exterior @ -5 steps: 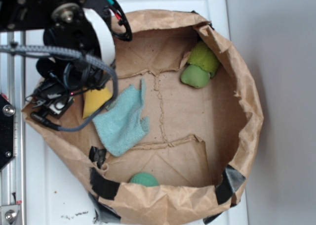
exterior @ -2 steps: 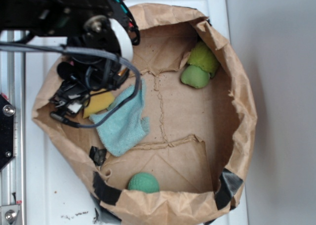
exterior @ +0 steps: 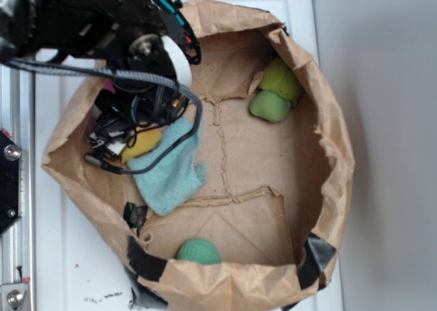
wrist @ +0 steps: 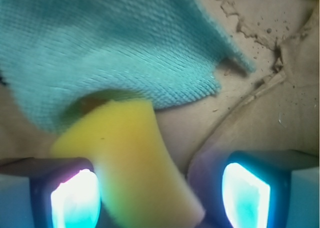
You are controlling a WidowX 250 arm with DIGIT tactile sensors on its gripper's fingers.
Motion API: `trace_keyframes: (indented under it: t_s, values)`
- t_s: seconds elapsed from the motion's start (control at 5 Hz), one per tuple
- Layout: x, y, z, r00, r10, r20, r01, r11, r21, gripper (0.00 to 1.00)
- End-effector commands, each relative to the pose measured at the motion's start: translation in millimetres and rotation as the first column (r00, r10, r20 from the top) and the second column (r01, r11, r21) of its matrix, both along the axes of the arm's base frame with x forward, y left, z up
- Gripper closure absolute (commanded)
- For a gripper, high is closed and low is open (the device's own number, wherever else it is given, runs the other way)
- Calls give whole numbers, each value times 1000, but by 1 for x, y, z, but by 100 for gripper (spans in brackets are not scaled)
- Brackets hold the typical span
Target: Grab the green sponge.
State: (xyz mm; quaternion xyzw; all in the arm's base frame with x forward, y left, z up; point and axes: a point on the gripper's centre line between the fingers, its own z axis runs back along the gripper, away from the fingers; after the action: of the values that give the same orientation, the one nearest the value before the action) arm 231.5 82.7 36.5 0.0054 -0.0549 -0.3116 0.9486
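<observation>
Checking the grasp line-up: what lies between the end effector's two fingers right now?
The yellow sponge, hard against one finger, with bare cardboard before the other; the wrist view shows it.

Yellow sponge point(wrist: 131, 158) far end tucked under teal cloth point(wrist: 115, 47) (near end cut off).

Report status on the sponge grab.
End effector open, straddling sponge. Sponge not yet gripped. Cloth overlaps its far end.

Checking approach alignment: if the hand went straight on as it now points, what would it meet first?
Most likely the yellow foam sponge block, already between the open hand's fingers; the teal woven cloth lies beyond. Depth is unclear.
</observation>
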Motion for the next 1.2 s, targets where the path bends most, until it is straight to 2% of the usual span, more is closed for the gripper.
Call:
trace_keyframes:
  t_s: [0.0,0.6,0.8,1.0]
  values:
    - [7,5,7,998,14,58,-15,1000,15,100]
    - [10,9,21,995,38,89,-37,999,-11,100]
    - [15,20,40,990,86,109,-83,996,-29,100]
    - [18,37,64,967,184,179,-184,983,-17,100]
